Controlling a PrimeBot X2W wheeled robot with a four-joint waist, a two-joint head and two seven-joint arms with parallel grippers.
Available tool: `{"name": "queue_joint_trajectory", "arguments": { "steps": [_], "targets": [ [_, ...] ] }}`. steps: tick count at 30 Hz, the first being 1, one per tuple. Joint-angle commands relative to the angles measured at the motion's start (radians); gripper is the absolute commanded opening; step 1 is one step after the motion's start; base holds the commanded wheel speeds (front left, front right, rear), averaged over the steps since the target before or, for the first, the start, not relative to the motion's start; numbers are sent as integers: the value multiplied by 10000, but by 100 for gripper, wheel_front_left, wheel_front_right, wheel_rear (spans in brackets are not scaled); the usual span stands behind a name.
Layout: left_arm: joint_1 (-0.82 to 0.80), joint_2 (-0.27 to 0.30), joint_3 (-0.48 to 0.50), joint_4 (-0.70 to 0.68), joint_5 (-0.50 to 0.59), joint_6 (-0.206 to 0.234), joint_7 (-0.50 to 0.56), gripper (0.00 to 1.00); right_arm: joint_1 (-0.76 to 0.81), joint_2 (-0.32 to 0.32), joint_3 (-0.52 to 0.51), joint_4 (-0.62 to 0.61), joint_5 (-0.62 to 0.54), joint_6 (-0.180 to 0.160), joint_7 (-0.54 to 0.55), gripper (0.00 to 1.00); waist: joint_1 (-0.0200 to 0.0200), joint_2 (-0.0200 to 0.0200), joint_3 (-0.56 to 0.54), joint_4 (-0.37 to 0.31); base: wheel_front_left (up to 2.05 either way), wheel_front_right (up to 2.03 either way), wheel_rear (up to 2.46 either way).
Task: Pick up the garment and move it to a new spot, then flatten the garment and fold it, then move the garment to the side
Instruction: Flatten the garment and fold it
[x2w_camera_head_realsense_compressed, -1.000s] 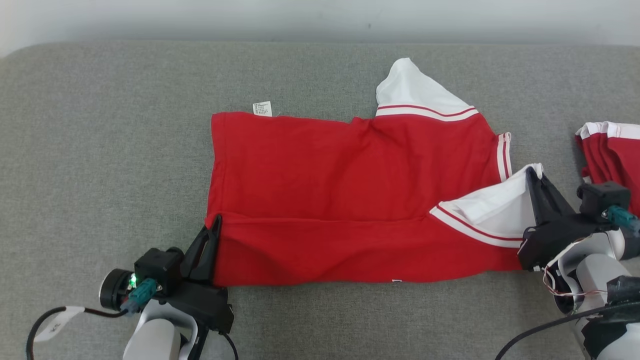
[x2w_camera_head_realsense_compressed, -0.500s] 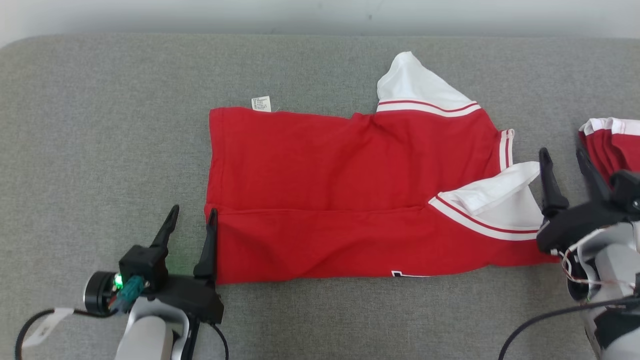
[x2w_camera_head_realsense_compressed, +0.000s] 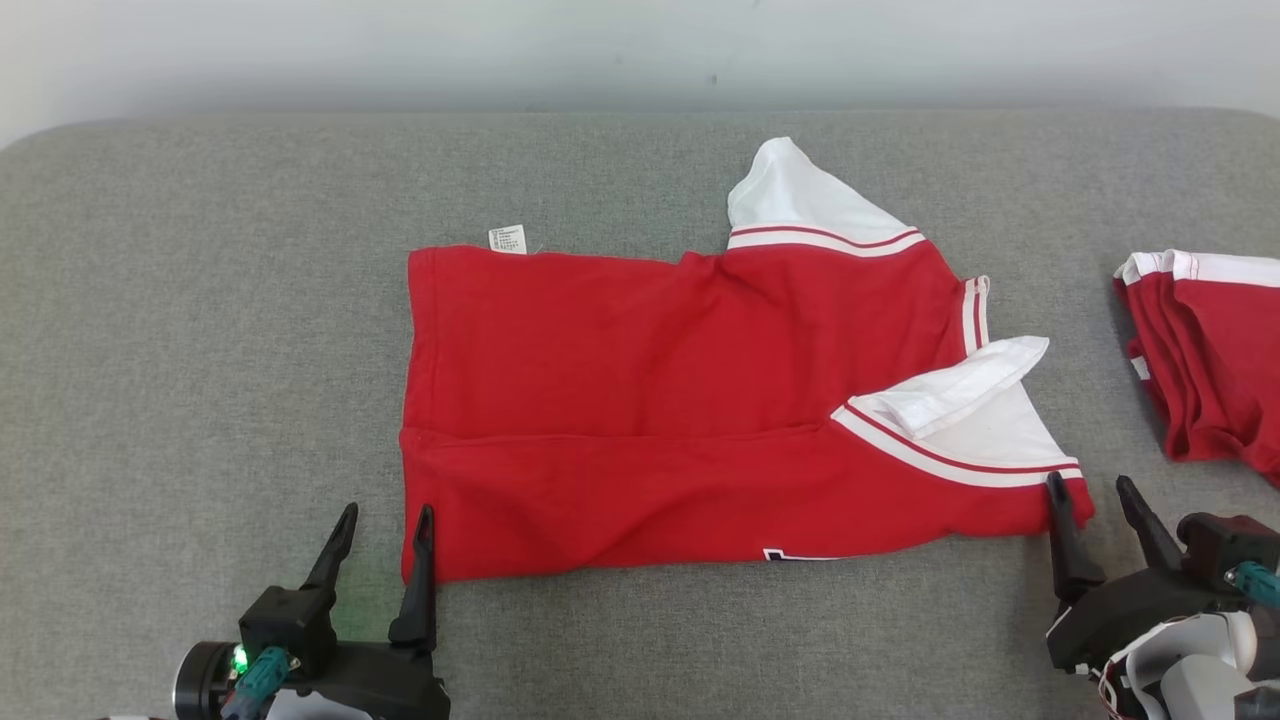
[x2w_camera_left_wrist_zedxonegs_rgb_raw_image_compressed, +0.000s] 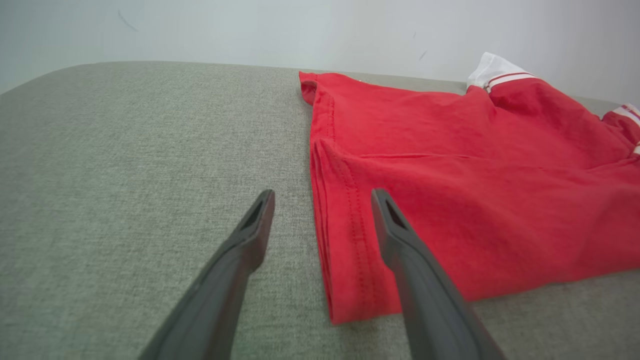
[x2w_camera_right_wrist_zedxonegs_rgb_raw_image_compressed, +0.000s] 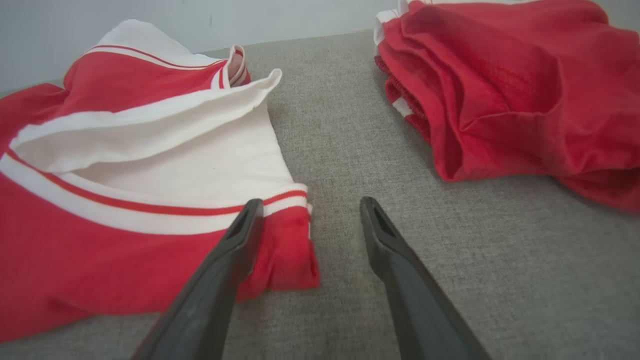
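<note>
Garment (x2w_camera_head_realsense_compressed: 650, 400) lies mid-table (x2w_camera_head_realsense_compressed: 200, 300), folded lengthwise. Left end effector (x2w_camera_head_realsense_compressed: 388, 512) spread, empty, at its near-left corner. Right end effector (x2w_camera_head_realsense_compressed: 1087, 482) spread, empty, at near-right corner. Red pile (x2w_camera_head_realsense_compressed: 1210, 350) at right edge.

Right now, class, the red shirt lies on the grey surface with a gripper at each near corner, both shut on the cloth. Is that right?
Not quite. The left gripper and right gripper are open, fingers apart, not shut on the shirt; each wrist view shows it. The rest holds: one at each near corner, shirt on the grey surface.
</note>
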Motion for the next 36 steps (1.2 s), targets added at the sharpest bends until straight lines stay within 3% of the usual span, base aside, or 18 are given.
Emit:
{"name": "queue_joint_trajectory", "arguments": {
  "steps": [1, 11, 12, 13, 14, 24, 36],
  "targets": [
    [107, 24, -18, -53, -45, 59, -13, 100, 65, 97, -4, 70, 115, -16, 3, 100, 1, -1, 40, -7, 0, 0, 0],
    [-114, 19, -266, -85, -63, 44, -13, 100, -251, 282, 176, 1088, 304, -16, 19, 100, 1, -1, 152, 296, 0, 0, 0],
    [-96, 22, -296, -131, -67, 31, -13, 100, -284, 299, 321, 1297, 366, -15, 42, 68, 1, -1, 143, 370, 0, 0, 0],
    [-78, 22, -294, -161, -81, 35, -13, 100, -290, 306, 394, 1359, 408, -10, 43, 29, 1, -1, 136, 390, 0, 0, 0],
    [-59, 19, -296, -176, -91, 27, -13, 100, -302, 294, 444, 1398, 427, -10, 45, 0, 1, -1, 129, 406, 0, 0, 0],
    [145, 21, -634, -72, -996, -485, -13, 100, -115, 27, 507, 1057, 577, -18, 24, 0, 1, -1, 12, 300, 0, 0, 0],
    [-188, 19, -659, 1209, -1692, -468, -13, 100, -133, 90, 732, 514, 625, -18, 4, 0, 1, -1, 68, -58, 0, 0, 0]
  ]
}}
